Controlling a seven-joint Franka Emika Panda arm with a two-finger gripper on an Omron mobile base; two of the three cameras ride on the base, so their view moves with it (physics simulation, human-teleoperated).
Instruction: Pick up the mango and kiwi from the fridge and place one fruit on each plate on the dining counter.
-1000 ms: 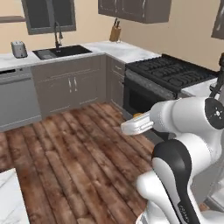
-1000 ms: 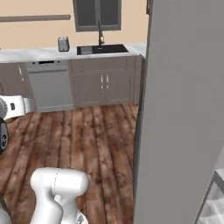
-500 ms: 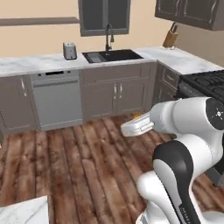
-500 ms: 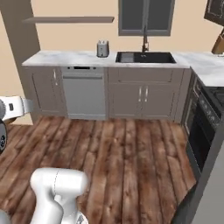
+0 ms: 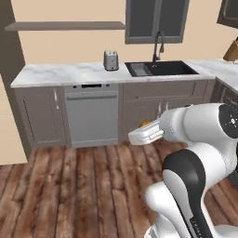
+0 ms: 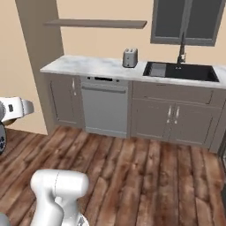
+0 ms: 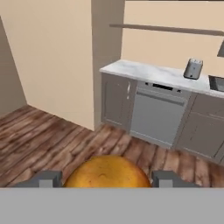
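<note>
Fingers grasping the mango squarely between them, carried above wood floor; fruit likely light, smooth, round and slippery, a bit soft, so hold across its widest middle.

Toaster on worktop, left of sink

Home kitchen — marble counter, sink, toaster, dishwasher, grey cabinets, wood floor.
</note>
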